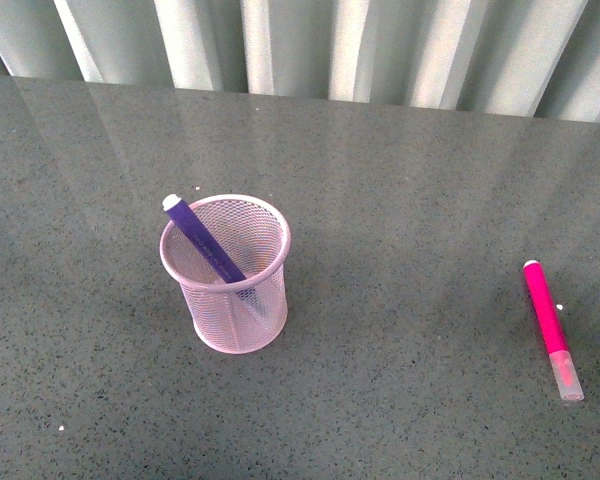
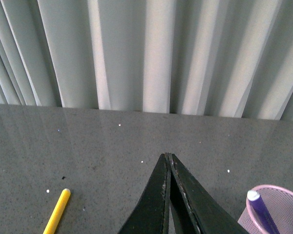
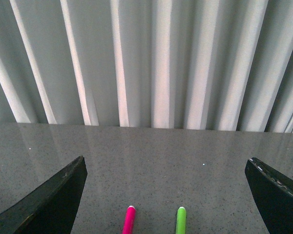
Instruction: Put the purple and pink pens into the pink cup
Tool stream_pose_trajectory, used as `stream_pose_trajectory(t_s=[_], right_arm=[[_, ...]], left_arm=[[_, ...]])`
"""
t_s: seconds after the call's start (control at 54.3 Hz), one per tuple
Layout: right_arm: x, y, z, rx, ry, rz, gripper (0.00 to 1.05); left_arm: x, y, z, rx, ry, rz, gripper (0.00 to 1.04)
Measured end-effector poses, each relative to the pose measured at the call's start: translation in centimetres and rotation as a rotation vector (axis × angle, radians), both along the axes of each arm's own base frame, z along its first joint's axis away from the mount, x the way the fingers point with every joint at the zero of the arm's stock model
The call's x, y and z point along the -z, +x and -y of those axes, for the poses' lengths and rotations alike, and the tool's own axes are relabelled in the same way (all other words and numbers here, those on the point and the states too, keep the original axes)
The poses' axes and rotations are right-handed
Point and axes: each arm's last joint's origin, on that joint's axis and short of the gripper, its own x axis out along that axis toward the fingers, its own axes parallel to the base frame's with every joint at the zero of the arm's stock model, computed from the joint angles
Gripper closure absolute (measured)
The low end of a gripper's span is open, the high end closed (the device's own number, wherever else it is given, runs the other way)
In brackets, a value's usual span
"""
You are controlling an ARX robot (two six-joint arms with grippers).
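Note:
The pink cup stands upright on the grey table, left of centre in the front view. The purple pen leans inside it, white end up over the rim. The pink pen lies flat on the table at the right, translucent cap toward me. Neither gripper shows in the front view. In the left wrist view my left gripper is shut and empty, with the cup and purple pen beside it. In the right wrist view my right gripper is open wide, the pink pen lying on the table well below its jaws.
A yellow pen lies on the table in the left wrist view. A green pen lies beside the pink pen in the right wrist view. A pleated pale curtain runs along the table's far edge.

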Motion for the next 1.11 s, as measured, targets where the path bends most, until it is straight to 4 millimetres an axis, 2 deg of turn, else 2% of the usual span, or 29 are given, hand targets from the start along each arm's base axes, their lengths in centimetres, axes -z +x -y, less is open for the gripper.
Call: stream_pose_trajectory(t_s=[0.074, 0.663, 1.105], right_arm=[[0.0, 0.0, 0.0, 0.000, 0.000, 0.000, 0.07], [0.0, 0.0, 0.0, 0.000, 0.000, 0.000, 0.07], [0.0, 0.0, 0.0, 0.000, 0.000, 0.000, 0.07]], left_arm=[[0.4, -0.4, 0.0, 0.000, 0.000, -0.018, 1.01], [-0.4, -2.6, 0.0, 0.000, 0.000, 0.010, 1.01], [-0.3, -3.5, 0.0, 0.000, 0.000, 0.010, 1.01]])
